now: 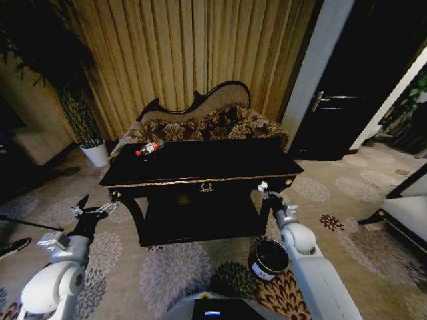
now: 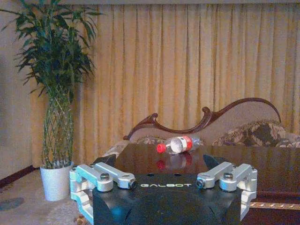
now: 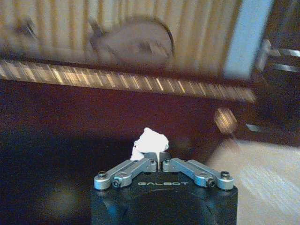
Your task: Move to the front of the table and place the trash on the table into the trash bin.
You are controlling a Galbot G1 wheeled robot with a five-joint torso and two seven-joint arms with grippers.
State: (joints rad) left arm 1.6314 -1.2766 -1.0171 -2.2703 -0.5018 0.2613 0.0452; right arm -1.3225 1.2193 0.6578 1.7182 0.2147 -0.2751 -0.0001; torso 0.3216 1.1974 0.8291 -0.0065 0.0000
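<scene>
With our right gripper (image 3: pixel 160 158) clamped on the crumpled white paper (image 3: pixel 149 142) at the long black glossy table's (image 1: pixel 200 175) front right corner, we should carry it squarely over the small black cylindrical trash bin (image 1: pixel 269 259) below that corner before letting go, while our left gripper (image 1: pixel 91 209) waits, jaws apart, off the table's front left corner.

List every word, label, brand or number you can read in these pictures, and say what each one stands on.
"GALBOT": on the black body of the left gripper, in the left wrist view.
"GALBOT": on the right gripper, which is shut on the crumpled white paper.
Red label on the bottle: too small to read.
White label on the trash bin: too small to read.
</scene>
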